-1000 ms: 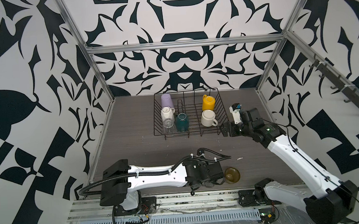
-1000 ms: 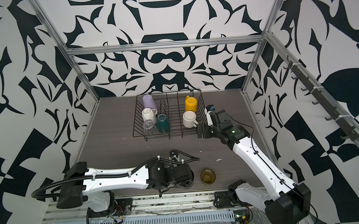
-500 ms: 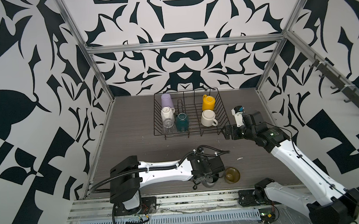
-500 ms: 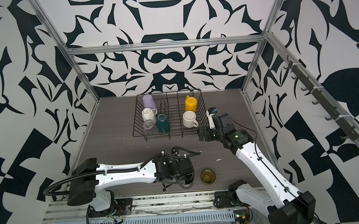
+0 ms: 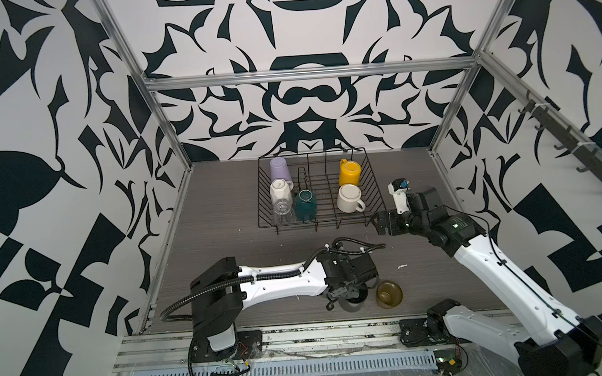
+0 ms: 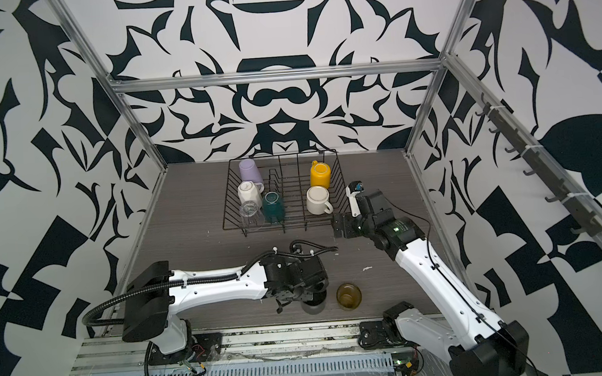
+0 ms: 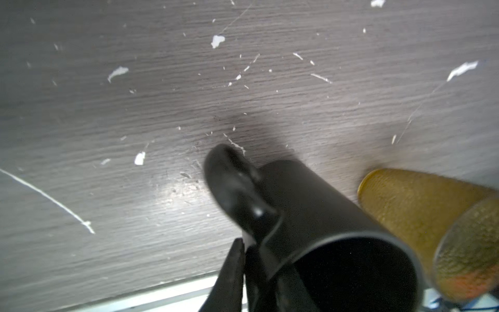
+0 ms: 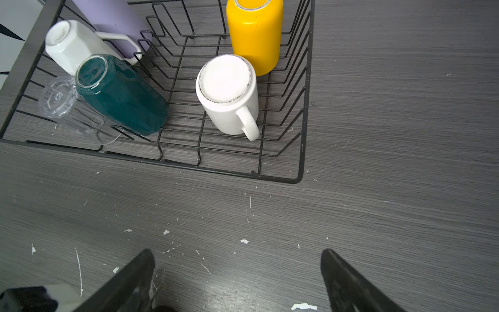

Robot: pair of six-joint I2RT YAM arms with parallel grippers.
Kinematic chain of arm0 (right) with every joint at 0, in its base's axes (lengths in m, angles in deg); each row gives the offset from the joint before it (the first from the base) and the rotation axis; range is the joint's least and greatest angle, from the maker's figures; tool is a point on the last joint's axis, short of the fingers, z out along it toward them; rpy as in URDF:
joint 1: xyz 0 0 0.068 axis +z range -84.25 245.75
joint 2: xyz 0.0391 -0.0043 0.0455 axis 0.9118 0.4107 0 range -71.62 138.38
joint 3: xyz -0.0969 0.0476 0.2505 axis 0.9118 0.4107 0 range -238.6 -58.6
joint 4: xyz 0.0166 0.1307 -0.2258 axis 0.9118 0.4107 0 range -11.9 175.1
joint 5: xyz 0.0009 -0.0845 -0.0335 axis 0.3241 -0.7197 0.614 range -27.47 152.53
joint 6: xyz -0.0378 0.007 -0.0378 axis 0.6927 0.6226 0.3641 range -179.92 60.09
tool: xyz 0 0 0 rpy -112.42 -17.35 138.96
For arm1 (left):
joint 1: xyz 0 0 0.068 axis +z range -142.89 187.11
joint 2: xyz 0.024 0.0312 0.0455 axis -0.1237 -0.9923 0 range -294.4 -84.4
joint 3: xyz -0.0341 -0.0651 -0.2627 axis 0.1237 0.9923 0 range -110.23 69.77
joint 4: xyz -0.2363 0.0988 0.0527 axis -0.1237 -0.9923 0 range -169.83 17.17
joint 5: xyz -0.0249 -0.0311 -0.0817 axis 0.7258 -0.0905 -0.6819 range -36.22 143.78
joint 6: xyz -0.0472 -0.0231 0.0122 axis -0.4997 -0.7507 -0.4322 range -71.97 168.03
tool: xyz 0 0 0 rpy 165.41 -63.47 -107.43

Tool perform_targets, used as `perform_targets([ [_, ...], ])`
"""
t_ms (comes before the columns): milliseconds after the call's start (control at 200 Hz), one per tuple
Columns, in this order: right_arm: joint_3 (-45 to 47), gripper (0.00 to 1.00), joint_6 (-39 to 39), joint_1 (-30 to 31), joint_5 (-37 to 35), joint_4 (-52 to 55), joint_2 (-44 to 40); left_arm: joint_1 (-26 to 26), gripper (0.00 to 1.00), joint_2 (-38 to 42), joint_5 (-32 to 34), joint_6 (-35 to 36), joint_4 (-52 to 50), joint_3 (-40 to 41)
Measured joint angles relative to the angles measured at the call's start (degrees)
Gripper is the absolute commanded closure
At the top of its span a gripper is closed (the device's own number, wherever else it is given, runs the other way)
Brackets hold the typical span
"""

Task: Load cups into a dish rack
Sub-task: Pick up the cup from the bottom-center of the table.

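item: black mug (image 7: 324, 216), upright, bench 6 o'clock edge; olive-brown cup (image 5: 389, 293) just beside, at its 3 o'clock. left hand (image 5: 347, 294) clenched on mug rim by handle. right hand (image 8: 236, 252) released, near dish rack (image 5: 321, 224). advice: lift straight, clear olive-brown cup, invert into rack's bare middle.
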Motion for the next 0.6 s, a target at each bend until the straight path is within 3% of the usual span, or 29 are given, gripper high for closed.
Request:
perform_targets([
  [110, 0.0, 0.02, 0.0, -0.2, 0.0, 0.0, 0.0, 0.5, 1.00, 0.0, -0.1, 0.3, -0.3, -0.1],
  [425, 0.0, 0.02, -0.1, -0.3, 0.5, -0.1, 0.0, 1.3, 1.00, 0.4, 0.5, 0.6, -0.9, 0.2],
  [600, 0.0, 0.02, -0.6, -0.5, 2.9, -0.9, 0.2, 4.6, 1.00, 6.7, 2.6, 1.9, -4.3, 4.4],
])
